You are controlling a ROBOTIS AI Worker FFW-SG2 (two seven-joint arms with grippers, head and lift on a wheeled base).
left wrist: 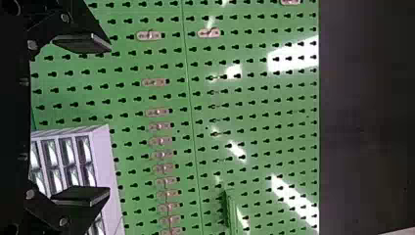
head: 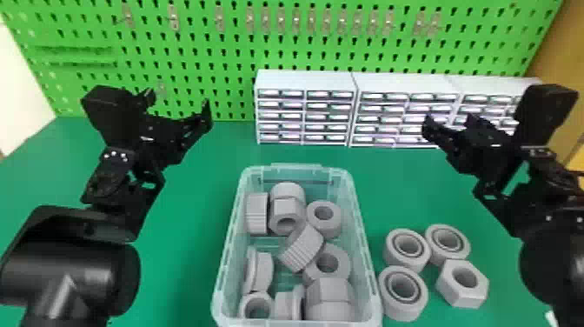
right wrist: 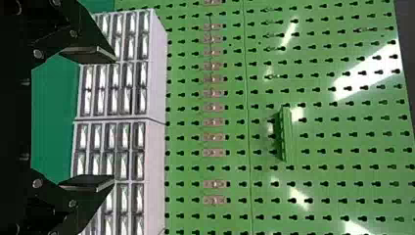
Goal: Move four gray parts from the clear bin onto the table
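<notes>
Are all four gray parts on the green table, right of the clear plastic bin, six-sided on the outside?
No, only the gray nut is six-sided; the other three gray parts are round rings.

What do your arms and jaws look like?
Mostly black. The left arm has a rounded, shiny section, a bracket with small pale dots and a boxy housing; the right arm has rounded and boxy parts. The jaws are black, angular, flat-faced.

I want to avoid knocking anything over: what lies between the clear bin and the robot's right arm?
In the head view, three round gray parts and one hexagonal gray part rest there on the green table.
</notes>
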